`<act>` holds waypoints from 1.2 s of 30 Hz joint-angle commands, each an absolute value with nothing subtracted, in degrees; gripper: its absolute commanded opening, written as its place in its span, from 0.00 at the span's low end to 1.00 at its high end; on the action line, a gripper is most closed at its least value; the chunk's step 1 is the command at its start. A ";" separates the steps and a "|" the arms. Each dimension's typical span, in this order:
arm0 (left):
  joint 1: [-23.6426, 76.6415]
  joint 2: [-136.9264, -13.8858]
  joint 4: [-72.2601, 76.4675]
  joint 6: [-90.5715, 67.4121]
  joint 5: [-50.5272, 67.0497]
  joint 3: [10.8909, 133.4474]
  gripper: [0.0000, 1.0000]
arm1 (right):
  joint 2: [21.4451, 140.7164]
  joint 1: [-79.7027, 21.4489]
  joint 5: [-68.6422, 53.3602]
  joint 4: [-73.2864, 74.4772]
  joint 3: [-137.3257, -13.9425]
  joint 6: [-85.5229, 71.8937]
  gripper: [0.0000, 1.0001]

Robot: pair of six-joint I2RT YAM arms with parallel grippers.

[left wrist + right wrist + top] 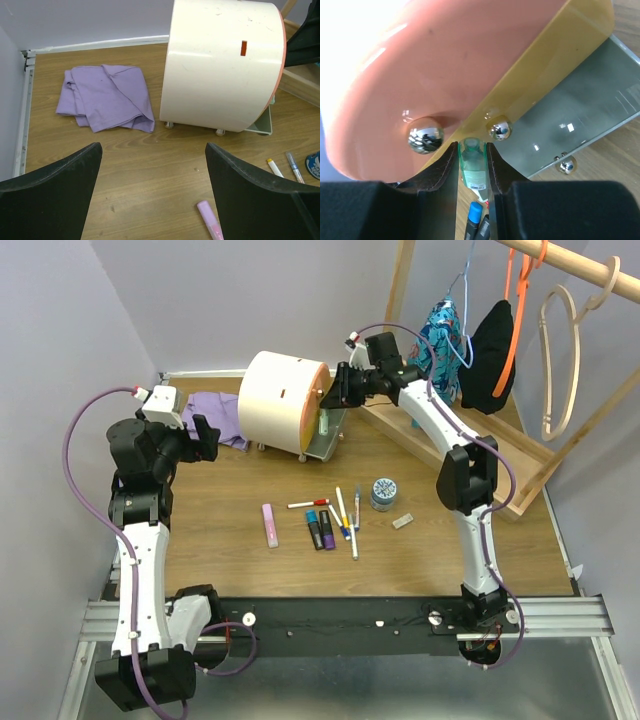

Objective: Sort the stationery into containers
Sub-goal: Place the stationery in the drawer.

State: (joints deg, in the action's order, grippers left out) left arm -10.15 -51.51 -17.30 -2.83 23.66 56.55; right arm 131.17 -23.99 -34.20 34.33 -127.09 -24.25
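left claw [208, 437] spread wide, hovering left of the chest [285, 400] | right claw [471, 146] pinching a small green piece [472, 167] at the chest's orange front, by its pulled-out drawer [333, 440] | pens [343, 510], markers [320, 530], pink bar [270, 525], round tin [383, 493] lying on the surface [230, 540], on the near side of the chest

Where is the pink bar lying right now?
In the top view, the pink bar lies on the table, left of the two dark markers, nearer the front edge than the cream chest.
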 commanded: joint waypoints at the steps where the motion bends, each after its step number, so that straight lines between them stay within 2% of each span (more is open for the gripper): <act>1: -11.25 -51.42 -17.23 -3.69 25.05 55.73 0.93 | 132.54 -23.55 -34.01 33.40 -125.16 -25.75 0.14; 4: -11.60 -51.42 -17.14 -3.96 25.22 55.46 0.93 | 132.71 -23.55 -33.66 33.13 -123.93 -26.45 0.16; 6: -11.60 -51.50 -17.14 -4.13 25.31 55.37 0.93 | 132.71 -23.55 -32.87 33.22 -123.40 -26.72 0.23; 7: -11.69 -51.50 -17.14 -4.13 25.31 55.28 0.93 | 132.63 -23.64 -32.61 33.31 -122.79 -27.41 0.32; 11: -11.78 -51.33 -16.70 -4.57 25.49 54.76 0.93 | 132.10 -23.55 -33.92 32.43 -121.82 -28.39 0.43; 15: -11.87 -51.07 -16.61 -4.75 25.66 54.49 0.93 | 130.96 -23.55 -34.01 32.43 -120.68 -28.65 0.49; 21: -11.87 -50.54 -16.08 -5.71 26.19 54.58 0.93 | 124.82 -23.03 -34.63 34.89 -117.34 -24.18 0.50; 24: -11.87 -49.75 -16.08 -5.63 26.80 54.23 0.93 | 118.49 -21.01 -38.57 37.69 -113.12 -14.97 0.50; 27: -11.87 -48.78 -16.08 -4.75 28.47 53.35 0.93 | 113.23 -20.04 -40.17 46.38 -111.71 4.78 0.50; 28: -11.95 -48.34 -16.17 -4.57 28.91 52.83 0.93 | 111.55 -20.13 -40.25 48.93 -110.58 17.36 0.50; 30: -11.87 -47.90 -16.35 -4.31 30.41 52.38 0.93 | 105.60 -20.04 -40.17 54.39 -104.18 28.42 0.51; 31: -11.95 -47.81 -16.35 -4.13 31.02 52.03 0.93 | 103.56 -20.13 -39.91 55.97 -101.71 39.35 0.52; 32: -11.87 -47.73 -16.61 -4.13 31.72 51.94 0.93 | 101.10 -20.04 -38.95 58.07 -95.69 43.90 0.53; 36: -11.87 -48.08 -16.70 -4.13 33.48 51.24 0.93 | 93.00 -20.13 -34.64 63.62 -84.41 63.33 0.54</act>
State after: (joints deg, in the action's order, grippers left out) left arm -11.53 -48.49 -16.78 -4.71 29.06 52.49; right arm 98.39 -19.53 -37.91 50.96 -96.01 30.76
